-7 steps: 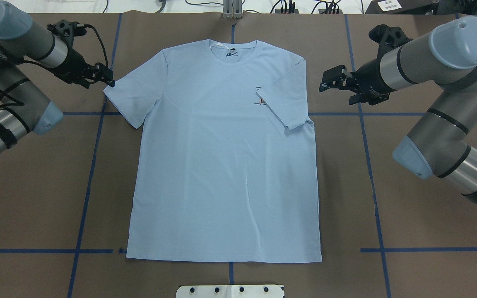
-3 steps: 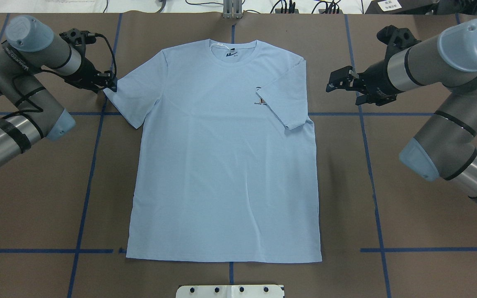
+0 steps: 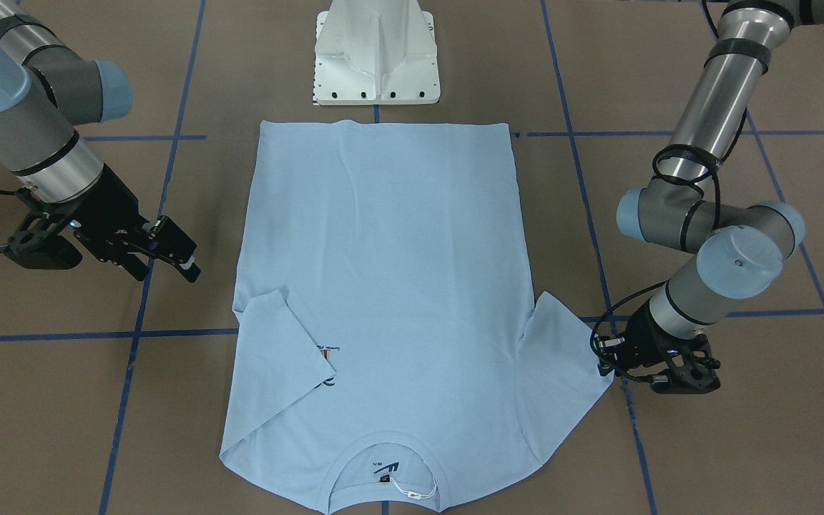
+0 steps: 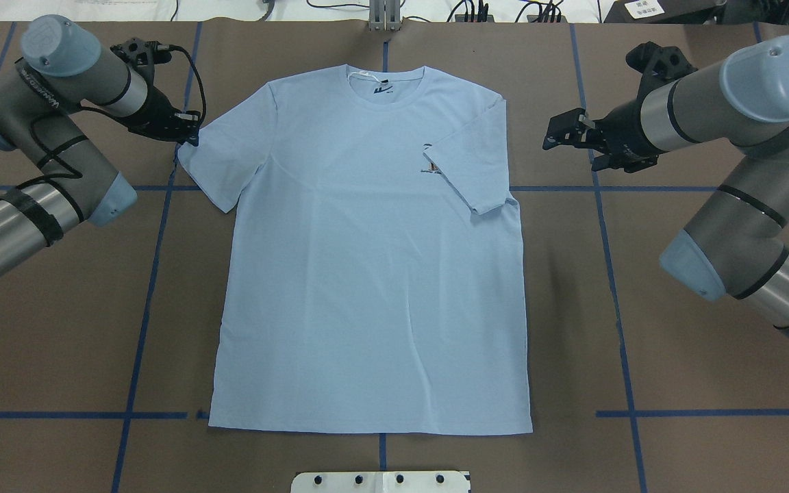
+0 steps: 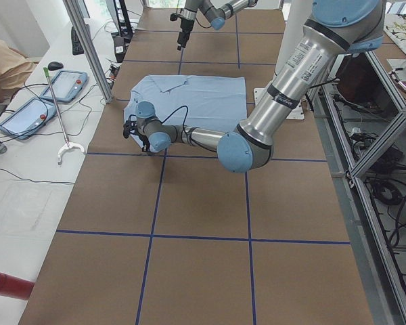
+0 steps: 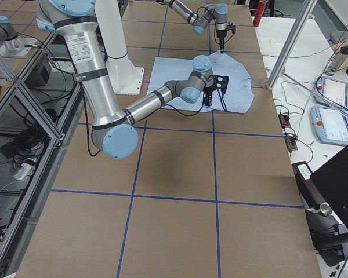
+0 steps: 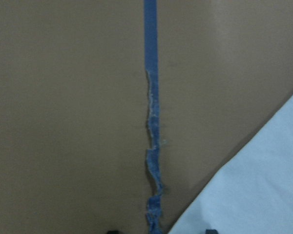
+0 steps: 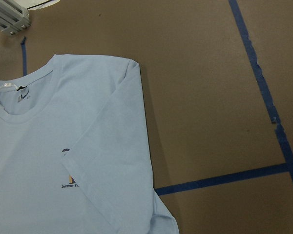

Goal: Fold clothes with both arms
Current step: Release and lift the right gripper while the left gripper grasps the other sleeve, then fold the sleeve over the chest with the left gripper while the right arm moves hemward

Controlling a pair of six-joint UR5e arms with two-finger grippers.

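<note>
One light blue T-shirt [image 4: 367, 274] lies flat and face up in the middle of the brown table [image 4: 675, 376]. Its hem is toward the white pedestal base [image 3: 376, 57] and its collar [image 4: 386, 85] is on the far side. Inside the collar I can see a dark neck label [image 4: 381, 89] and a white tag [image 4: 360, 72].

The right sleeve [image 4: 473, 157], on the robot's right side, is folded inward across the chest and covers part of the small chest print [image 4: 427, 159]. The left sleeve [image 4: 220, 161] is spread out flat on the table.

The left gripper [image 4: 191, 135] is down low at the outer corner of the left sleeve. In its wrist view two dark fingertips stand apart at the bottom edge, with the tip of the sleeve reaching in between them, and the jaws are closing. I cannot tell whether they touch the cloth.

The right gripper [image 4: 550, 133] hangs over bare table just beside the folded right sleeve, clear of the shirt. Its jaws are spread and hold nothing.

Blue tape lines [image 4: 141, 329] mark the table into a grid, and one of them runs just past the left sleeve's edge.
</note>
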